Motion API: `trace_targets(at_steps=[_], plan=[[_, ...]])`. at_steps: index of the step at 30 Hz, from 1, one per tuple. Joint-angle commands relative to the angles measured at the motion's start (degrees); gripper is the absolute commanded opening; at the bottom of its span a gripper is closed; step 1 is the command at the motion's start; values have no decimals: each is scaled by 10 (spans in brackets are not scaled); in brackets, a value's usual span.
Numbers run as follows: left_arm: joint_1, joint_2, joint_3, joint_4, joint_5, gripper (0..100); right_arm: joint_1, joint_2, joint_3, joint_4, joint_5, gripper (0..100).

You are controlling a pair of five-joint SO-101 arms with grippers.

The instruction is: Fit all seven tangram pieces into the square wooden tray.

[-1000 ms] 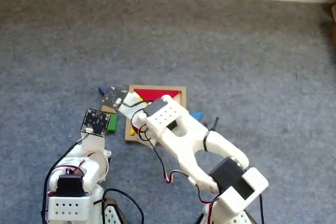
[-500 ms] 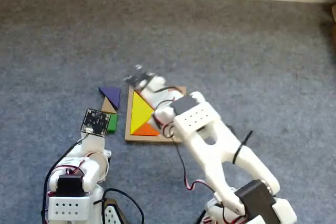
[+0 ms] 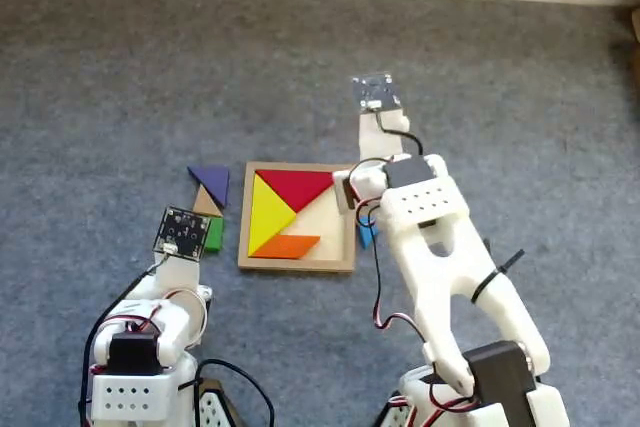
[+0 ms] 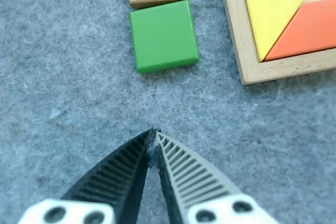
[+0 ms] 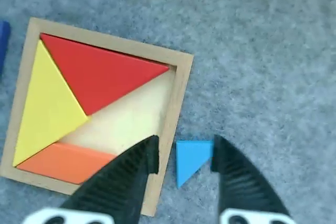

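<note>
Tangram pieces are lying split between tray and carpet; 3 are sitting in the wooden tray, the red triangle, the yellow triangle and the orange parallelogram, leaving bare floor toward the tray's 3 to 4 o'clock side; the other 4 are waiting outside. The blue triangle is lying on the carpet just beside the rim at the tray's 3 o'clock, 1 short edge running along the rim; the right gripper is hanging directly over it with fingers spread, 1 on either side, so this arm is clearly the nearer; the likely pick is needing a straight drop, though the rim is crowding the finger on the tray side. The purple triangle, tan triangle and green square are lining up at the tray's 9 o'clock; the left gripper is hovering at the square's 6 o'clock, fingers pressed together, with open carpet all around.
</note>
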Motion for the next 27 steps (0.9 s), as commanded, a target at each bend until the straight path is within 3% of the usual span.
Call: trace_targets(at_steps=[1, 10, 17, 23, 27], plan=[[4, -18, 11, 2, -5, 6, 12, -28, -35, -19, 8, 207], [4, -18, 11, 2, -5, 6, 25, -24, 47, -177, 10, 197], [4, -18, 11, 2, -5, 6, 32, 96, 11, -189, 10, 10], [4, -18, 11, 2, -5, 6, 57, 181, -48, -179, 10, 5], [4, -18, 11, 2, -5, 6, 72, 206, -101, -82, 11, 5]])
